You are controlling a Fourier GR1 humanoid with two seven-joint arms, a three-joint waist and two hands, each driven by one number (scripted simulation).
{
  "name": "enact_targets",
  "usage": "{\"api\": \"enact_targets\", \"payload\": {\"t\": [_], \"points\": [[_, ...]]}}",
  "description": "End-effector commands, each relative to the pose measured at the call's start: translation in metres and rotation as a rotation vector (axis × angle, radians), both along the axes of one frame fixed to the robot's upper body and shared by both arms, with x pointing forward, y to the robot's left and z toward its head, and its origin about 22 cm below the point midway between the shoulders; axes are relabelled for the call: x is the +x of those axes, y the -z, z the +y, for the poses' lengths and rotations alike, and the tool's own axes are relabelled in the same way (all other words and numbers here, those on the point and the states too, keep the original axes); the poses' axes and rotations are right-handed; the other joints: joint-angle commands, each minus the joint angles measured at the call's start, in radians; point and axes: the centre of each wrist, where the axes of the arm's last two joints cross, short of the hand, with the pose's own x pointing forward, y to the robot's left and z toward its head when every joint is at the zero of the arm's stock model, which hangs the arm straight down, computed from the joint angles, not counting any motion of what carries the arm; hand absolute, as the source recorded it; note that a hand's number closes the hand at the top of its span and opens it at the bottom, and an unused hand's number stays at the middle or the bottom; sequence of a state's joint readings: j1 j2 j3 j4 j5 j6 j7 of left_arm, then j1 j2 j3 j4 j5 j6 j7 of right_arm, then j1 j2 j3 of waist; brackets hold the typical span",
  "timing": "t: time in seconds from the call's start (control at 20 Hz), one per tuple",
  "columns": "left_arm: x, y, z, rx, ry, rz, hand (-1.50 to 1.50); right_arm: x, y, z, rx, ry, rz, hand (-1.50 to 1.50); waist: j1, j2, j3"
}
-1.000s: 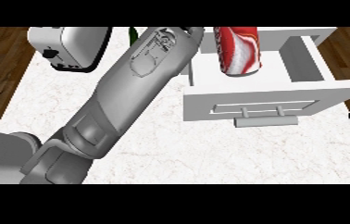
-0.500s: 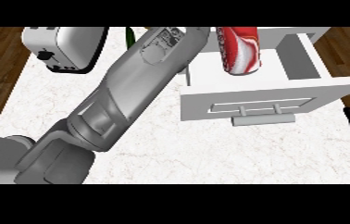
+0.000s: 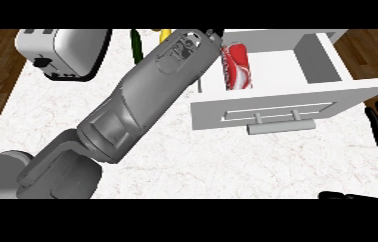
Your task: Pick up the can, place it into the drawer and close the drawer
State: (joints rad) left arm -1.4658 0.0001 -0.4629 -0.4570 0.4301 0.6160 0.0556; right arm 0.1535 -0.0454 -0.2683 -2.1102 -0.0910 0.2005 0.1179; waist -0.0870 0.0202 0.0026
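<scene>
From the head view, looking down, a white drawer (image 3: 325, 61) stands open on the right side of the pale speckled counter (image 3: 221, 166). The red can (image 3: 237, 66) lies on its side inside the drawer, close to the drawer's left wall, with its ends pointing up and down the view. The drawer's white front panel (image 3: 280, 111) faces the bottom of the view, and it has a flat grey handle (image 3: 279, 127) under two thin lines. A big grey forearm (image 3: 140, 106) comes up from the lower left corner and slants up to the right, ending just beside the left edge of the drawer, near the can. The left hand at the end of this arm is hidden by the arm and the top of the view, so I cannot tell if its fingers are wide or curled. A silver toaster (image 3: 63, 51) with a black base sits at the top left of the counter. A thin dark green thing (image 3: 136, 46) and a small yellow thing (image 3: 164, 34) peek out beside the arm near the top, too hidden to name. The right hand (image 3: 347, 196) shows only as a bit of black at the bottom right edge, well apart from the drawer, and I cannot tell how its fingers are held.
</scene>
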Motion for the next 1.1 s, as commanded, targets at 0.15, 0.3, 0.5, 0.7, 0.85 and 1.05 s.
{"api": "enact_targets", "payload": {"t": [0.15,0.3,0.5,0.7,0.85,1.05], "points": [[0.007,0.021,0.009,0.071,-0.035,-0.03,1.5,0.009,-0.007,-0.008,-0.006,-0.013,-0.013,-1.5,-0.024,0.01,0.001],[0.005,0.023,0.007,0.076,-0.048,-0.028,1.5,0.009,-0.007,0.006,-0.006,-0.025,-0.019,-1.5,-0.034,0.009,0.001],[0.006,0.031,0.011,0.108,-0.067,-0.045,1.5,0.007,-0.01,0.007,-0.017,-0.029,-0.033,-1.5,-0.034,0.009,0.001],[0.004,0.05,0.016,0.09,-0.097,-0.038,-1.5,0.008,-0.003,0.005,-0.018,-0.05,-0.004,-1.5,-0.042,0.011,0.001],[0.003,0.053,0.016,0.084,-0.155,-0.03,-1.5,0.003,-0.014,0.008,-0.016,-0.066,-0.038,-1.5,-0.057,0.01,0.001],[0.001,0.054,0.013,0.086,-0.139,-0.028,-1.5,0.009,-0.014,0.015,-0.011,-0.045,-0.03,-1.5,-0.043,0.01,0.0]]}}
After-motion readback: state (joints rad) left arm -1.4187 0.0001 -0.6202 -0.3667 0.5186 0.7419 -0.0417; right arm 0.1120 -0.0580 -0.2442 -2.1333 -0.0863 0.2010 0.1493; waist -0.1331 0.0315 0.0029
